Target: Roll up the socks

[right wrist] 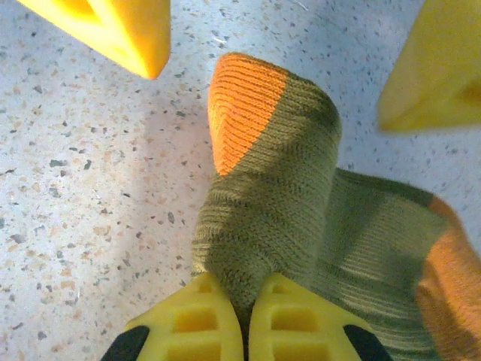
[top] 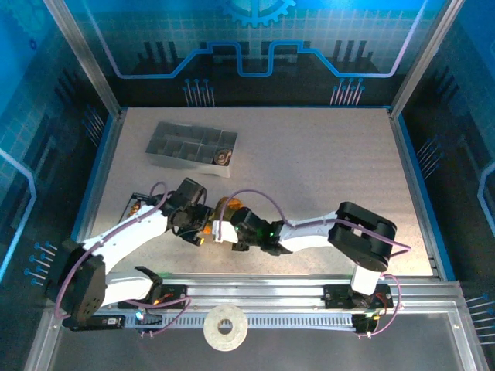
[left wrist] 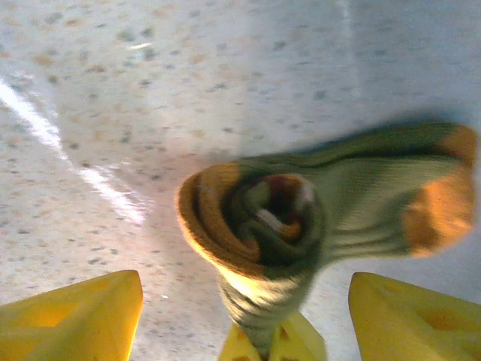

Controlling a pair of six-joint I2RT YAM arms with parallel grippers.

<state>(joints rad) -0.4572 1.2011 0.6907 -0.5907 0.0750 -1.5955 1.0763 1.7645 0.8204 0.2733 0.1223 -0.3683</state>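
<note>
1. Top external view
   - The olive sock point(top: 225, 206) is held by the right gripper just above the table point(top: 325, 170) near its front centre, between the two wrists.
   - The left gripper point(top: 204, 232) and the right gripper point(top: 226, 230) meet at the sock. Jaw positions cannot be told at this scale.
   - The grey tray point(top: 166, 158) sits well apart, toward the rear left. A brownish bundle point(top: 223, 157) occupies its right end compartment. It may be the checkered sock, but it is too small to confirm.

2. Left wrist view
   - The olive sock point(left wrist: 263, 226) is wound into a spiral roll with a mustard-orange outer edge. An orange-patched end trails to the right.
   - The left gripper point(left wrist: 246, 280) is released. Its yellow fingers point(left wrist: 71, 316) stand wide on either side of the roll, clear of the fabric.
   - The right gripper point(left wrist: 274, 346) pinches the roll from below.

3. Right wrist view
   - The right gripper point(right wrist: 244, 316) is clenched. Its two yellow pads point(right wrist: 195, 320) are pressed together on a fold of the olive sock point(right wrist: 278, 188).
   - The sock's orange tip points away from the camera.
   - The spread fingers point(right wrist: 113, 30) of the left gripper flank the sock without touching it.
</note>
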